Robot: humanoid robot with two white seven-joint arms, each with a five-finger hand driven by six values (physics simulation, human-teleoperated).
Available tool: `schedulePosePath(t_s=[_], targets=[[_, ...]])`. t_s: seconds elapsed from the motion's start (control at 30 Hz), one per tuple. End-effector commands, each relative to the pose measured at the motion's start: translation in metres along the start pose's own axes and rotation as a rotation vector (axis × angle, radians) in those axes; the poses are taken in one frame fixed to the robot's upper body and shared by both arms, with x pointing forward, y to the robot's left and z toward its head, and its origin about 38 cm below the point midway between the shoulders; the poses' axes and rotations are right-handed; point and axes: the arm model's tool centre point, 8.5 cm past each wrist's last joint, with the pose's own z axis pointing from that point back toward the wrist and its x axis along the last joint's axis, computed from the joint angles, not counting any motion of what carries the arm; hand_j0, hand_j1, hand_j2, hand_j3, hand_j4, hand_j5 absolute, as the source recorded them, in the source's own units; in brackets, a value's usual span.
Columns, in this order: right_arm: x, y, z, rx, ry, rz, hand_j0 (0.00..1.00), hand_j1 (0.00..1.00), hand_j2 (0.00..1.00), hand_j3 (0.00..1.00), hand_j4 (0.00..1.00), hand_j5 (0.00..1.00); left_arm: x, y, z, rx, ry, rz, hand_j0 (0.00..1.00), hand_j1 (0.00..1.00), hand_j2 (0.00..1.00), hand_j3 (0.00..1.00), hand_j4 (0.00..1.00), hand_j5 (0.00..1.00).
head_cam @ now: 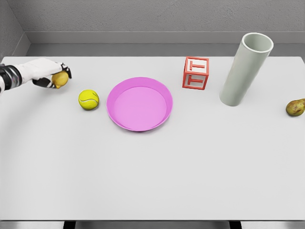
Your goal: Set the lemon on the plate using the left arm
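White table (152, 181); pink plate (139, 104) near centre; grey tube (245, 69) at 2 o'clock; red block (195, 73) at 1; left hand (45, 74) at 10, fingers gripping lemon (60, 79); tennis ball (88, 99) between; pear (296, 107) at 3.

I'm looking at a bare simulated test bench: a plain white table (152, 181), grey walls (143, 16) behind, odd props like a letter block (195, 73) and tube (245, 69).

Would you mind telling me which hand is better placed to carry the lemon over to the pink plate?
The left hand. Its fingers are already closed around the lemon at the table's far left, with the pink plate to its right beyond the tennis ball. The right arm is not in view.
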Motion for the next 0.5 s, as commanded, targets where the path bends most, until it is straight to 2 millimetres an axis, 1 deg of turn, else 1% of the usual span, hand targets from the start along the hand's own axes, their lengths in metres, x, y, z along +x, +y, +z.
schedulePosePath(t_s=[0.0,0.1,0.23,0.27,0.3,0.47], targets=[[0.000,0.000,0.000,0.000,0.000,0.000,1.00,1.00,1.00,1.00,1.00,1.00,0.004,0.007,-0.001,0.022,-0.012,-0.005,0.49,0.49,0.49,0.49,0.49,0.49],[0.000,0.000,0.000,0.000,0.000,0.000,1.00,1.00,1.00,1.00,1.00,1.00,0.010,0.012,-0.003,0.038,-0.031,-0.008,0.49,0.49,0.49,0.49,0.49,0.49],[0.000,0.000,0.000,0.000,0.000,0.000,1.00,1.00,1.00,1.00,1.00,1.00,0.016,0.012,-0.006,0.041,-0.043,-0.012,0.49,0.49,0.49,0.49,0.49,0.49],[0.000,0.000,0.000,0.000,0.000,0.000,1.00,1.00,1.00,1.00,1.00,1.00,0.019,0.016,-0.006,0.049,-0.051,-0.019,0.49,0.49,0.49,0.49,0.49,0.49],[0.000,0.000,0.000,0.000,0.000,0.000,1.00,1.00,1.00,1.00,1.00,1.00,0.020,0.013,-0.007,0.045,-0.054,-0.020,0.49,0.49,0.49,0.49,0.49,0.49],[0.000,0.000,0.000,0.000,0.000,0.000,1.00,1.00,1.00,1.00,1.00,1.00,0.033,0.016,-0.014,0.058,-0.085,-0.028,0.49,0.49,0.49,0.49,0.49,0.49]])
